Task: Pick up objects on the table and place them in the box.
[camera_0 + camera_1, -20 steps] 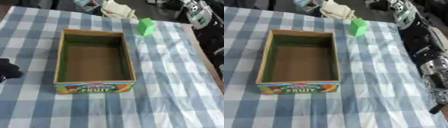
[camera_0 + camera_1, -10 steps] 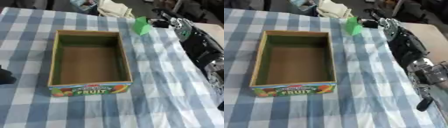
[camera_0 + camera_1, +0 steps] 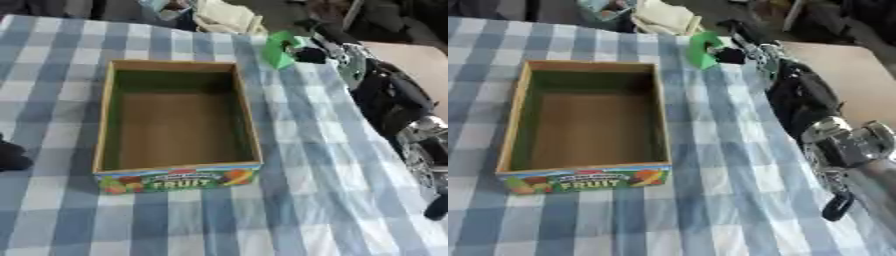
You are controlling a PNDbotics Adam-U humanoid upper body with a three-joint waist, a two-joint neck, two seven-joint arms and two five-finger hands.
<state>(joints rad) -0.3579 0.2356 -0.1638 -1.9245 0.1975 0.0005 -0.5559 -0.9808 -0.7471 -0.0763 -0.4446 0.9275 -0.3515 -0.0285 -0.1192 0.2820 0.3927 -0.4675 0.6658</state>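
Our box point(image 3: 175, 125) sits empty in the middle of the checked desk point(image 3: 324, 200), so nothing is placed yet. The one object we can see, a green block point(image 3: 703, 50), stands on the desk just past the box's far right corner. Our right robot hand point(image 3: 730, 54) is at the block, touching its right side, but we cannot tell whether it grasps it. Our left robot hand point(image 3: 10, 156) shows dark at the left edge, its state unclear. Grasp, lift and placing are all left.
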